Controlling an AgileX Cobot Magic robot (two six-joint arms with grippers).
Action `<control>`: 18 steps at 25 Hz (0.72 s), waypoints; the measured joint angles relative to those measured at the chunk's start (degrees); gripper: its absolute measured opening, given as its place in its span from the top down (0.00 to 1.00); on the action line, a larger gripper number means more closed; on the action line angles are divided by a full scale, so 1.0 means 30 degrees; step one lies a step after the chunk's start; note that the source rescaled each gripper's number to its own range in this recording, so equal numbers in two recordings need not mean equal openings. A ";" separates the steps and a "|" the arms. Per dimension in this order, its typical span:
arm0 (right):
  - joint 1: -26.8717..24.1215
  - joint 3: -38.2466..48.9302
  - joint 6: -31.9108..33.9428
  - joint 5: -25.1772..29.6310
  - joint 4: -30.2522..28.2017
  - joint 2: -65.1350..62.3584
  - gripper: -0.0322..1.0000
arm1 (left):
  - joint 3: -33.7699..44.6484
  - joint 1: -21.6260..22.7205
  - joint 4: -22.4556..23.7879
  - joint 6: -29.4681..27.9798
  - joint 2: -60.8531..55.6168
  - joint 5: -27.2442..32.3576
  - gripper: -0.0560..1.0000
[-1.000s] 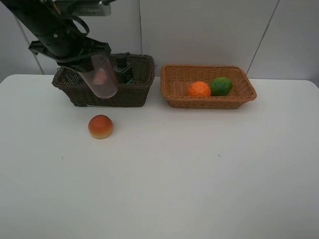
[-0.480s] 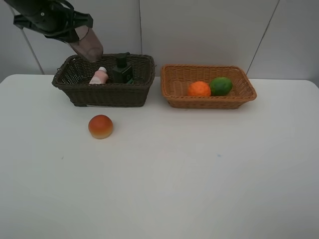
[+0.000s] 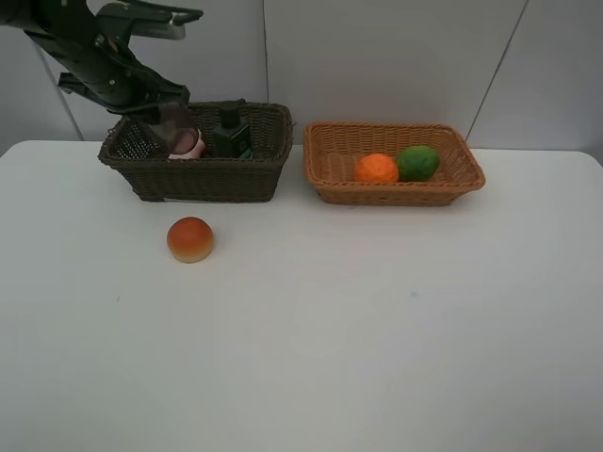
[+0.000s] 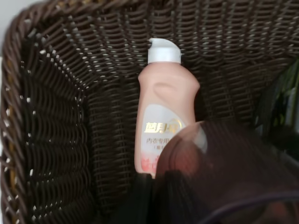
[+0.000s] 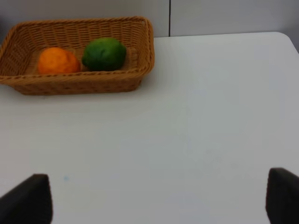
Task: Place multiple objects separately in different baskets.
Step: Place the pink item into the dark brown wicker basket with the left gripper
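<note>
The translucent purple-tinted plastic cup [image 3: 176, 135] is gripped by the left tool [image 3: 155, 121], tilted, mouth down, over the dark brown wicker basket [image 3: 250, 179]. A white table [image 3: 377, 311] and white panelled wall [image 3: 396, 56] are seen. The right tool [image 5: 159, 198] is spread wide, holding nothing.

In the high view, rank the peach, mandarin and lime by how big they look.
1. peach, largest, though it lies nearer the camera.
2. mandarin and lime look about alike; no ranking between them.

Translucent cup [image 4: 224, 172] is blurring and covering the pink bottle's [image 4: 163, 107] lower label in the left wrist view. Left gripper's fingers are showing as dark blurs at the cup's edge. Green bottle [image 4: 280, 112] is getting cut off at the picture's edge. Right gripper's fingertips [image 5: 28, 198] are showing only as dark corners.
</note>
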 joint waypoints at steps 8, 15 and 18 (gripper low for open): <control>0.0000 0.0000 0.0000 0.0000 0.0000 0.0000 0.03 | 0.0000 0.0000 0.0020 0.0000 0.0932 -0.0470 0.95; 0.0000 0.0000 0.0000 0.0000 0.0000 0.0000 0.03 | 0.0000 0.0000 0.0020 0.0000 0.0988 -0.0489 0.68; 0.0000 0.0000 0.0000 0.0000 0.0000 0.0000 0.03 | 0.0000 0.0016 0.0020 0.0000 0.0988 -0.0489 0.29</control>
